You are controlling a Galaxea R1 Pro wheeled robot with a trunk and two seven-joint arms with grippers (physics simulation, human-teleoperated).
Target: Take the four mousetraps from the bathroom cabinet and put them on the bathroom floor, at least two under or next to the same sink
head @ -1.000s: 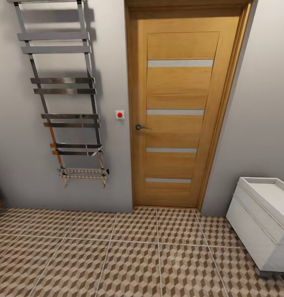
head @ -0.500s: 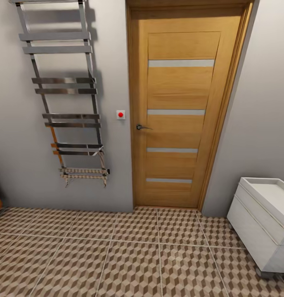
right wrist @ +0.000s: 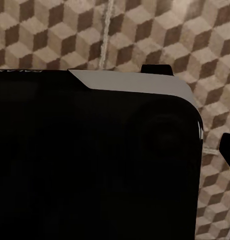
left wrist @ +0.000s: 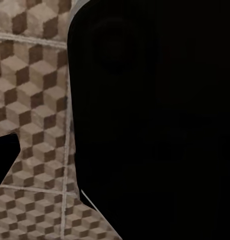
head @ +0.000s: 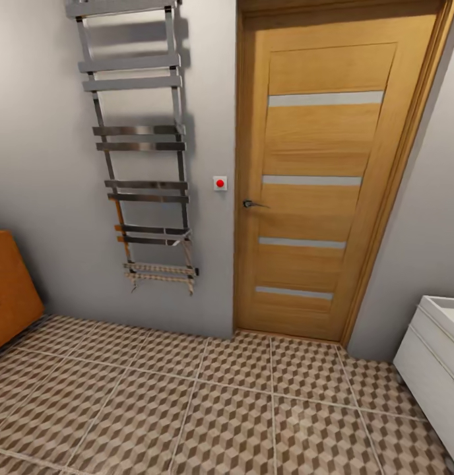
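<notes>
No mousetraps show in these frames. One end of the orange-wood cabinet [head: 9, 290] stands at the left edge of the head view, against the grey wall. The white sink [head: 445, 310] on its white drawer unit is cut off at the right edge. The cube-patterned bathroom floor [head: 220, 409] spreads between them. In the left wrist view a dark fingertip [left wrist: 4, 157] pokes in over the tiles beside a big black body part. The right wrist view has a dark fingertip [right wrist: 228, 150] at its edge over the same floor.
A closed wooden door [head: 319, 178] with a lever handle fills the middle of the wall. A chrome towel rack [head: 141, 165] hangs beside it, with a red button [head: 220, 183] between them. Open tiled floor lies in front of the door.
The head camera has swung left: door and towel rack shifted right in the picture, the orange cabinet end came into view, and the sink slid toward the right edge.
</notes>
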